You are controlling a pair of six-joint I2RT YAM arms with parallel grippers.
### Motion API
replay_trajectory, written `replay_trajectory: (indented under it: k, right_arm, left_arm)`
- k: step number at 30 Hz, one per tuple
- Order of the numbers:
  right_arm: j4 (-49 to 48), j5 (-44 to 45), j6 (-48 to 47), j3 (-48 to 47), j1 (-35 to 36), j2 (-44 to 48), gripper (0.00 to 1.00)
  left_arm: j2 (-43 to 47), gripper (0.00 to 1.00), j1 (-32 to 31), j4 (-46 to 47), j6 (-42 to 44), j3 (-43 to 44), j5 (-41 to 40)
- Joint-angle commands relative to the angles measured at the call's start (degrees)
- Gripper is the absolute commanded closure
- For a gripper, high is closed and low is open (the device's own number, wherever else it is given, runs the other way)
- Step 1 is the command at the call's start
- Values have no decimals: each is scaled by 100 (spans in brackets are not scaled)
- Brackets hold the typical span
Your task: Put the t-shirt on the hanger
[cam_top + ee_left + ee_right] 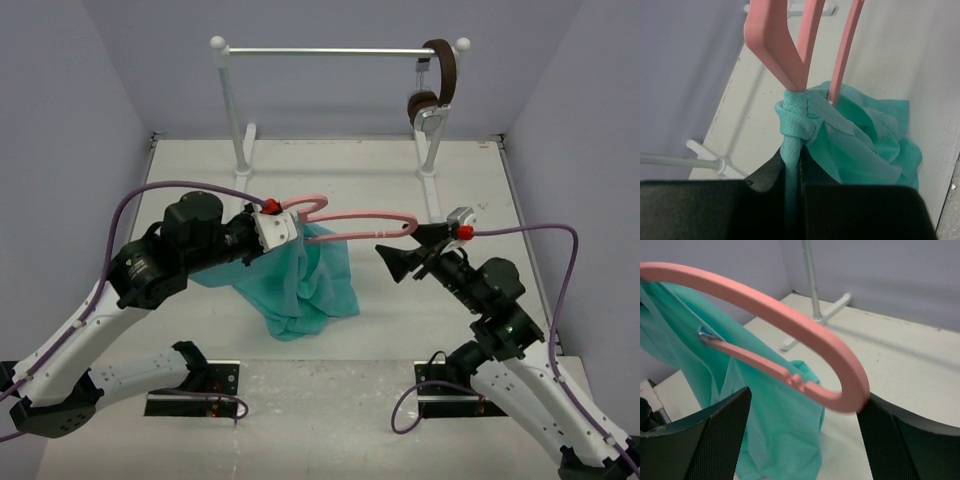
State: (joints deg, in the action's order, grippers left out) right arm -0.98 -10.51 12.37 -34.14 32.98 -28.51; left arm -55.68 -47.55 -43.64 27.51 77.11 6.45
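Two jaws of the left gripper (272, 232) were pressed together on a fold of the t-shirt (300, 285), just where the cloth was bunched around one arm of the hanger (350, 216). Whether the plastic itself was inside the pinch, I could not tell from the left wrist view. The right gripper (412, 247) had its jaws apart, with the rounded end of the hanger between them; one finger touched it or was very near, without squeezing. The hanger was up in the air between both arms, and the shirt hung from it in a loose heap that reached down to the table (400, 170) or almost.

I judged the shirt to be light, soft and without shape of its own: it would sag, fold and slide along the smooth plastic if pulled. A good place to take it seemed the collar or a shoulder seam, where doubled cloth holds better in a pinch. The hanger looked thin, stiff and rather slippery, so it asked for a firm grip on a straight arm, not on the curve.
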Motion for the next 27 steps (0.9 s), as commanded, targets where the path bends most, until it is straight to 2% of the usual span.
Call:
replay_trajectory:
  k: [1, 3, 6, 11, 14, 27]
  right_arm:
    - [62, 1420, 1937, 60, 33, 792, 19]
    - [-10, 1025, 2357, 210, 28, 817, 23]
    - [-160, 196, 2860, 217, 179, 24, 34]
    - [-120, 1707, 2720, -301, 1774, -1312, 36]
    - [-185, 2372, 2633, -669, 2200, -2006, 36]
    - [-621, 3222, 2789, -1481, 2406, -3951, 44]
  left_arm:
    - [62, 100, 62, 1035, -658, -188, -1119]
    - [33, 100, 62, 1141, -748, -205, -1202]
    - [10, 100, 62, 1417, -1087, -208, -1010]
    - [-214, 100, 62, 1635, -1451, -194, -851]
    - [-302, 100, 62, 1632, -1472, -220, -681]
    - [-111, 100, 62, 1839, -1764, -327, -85]
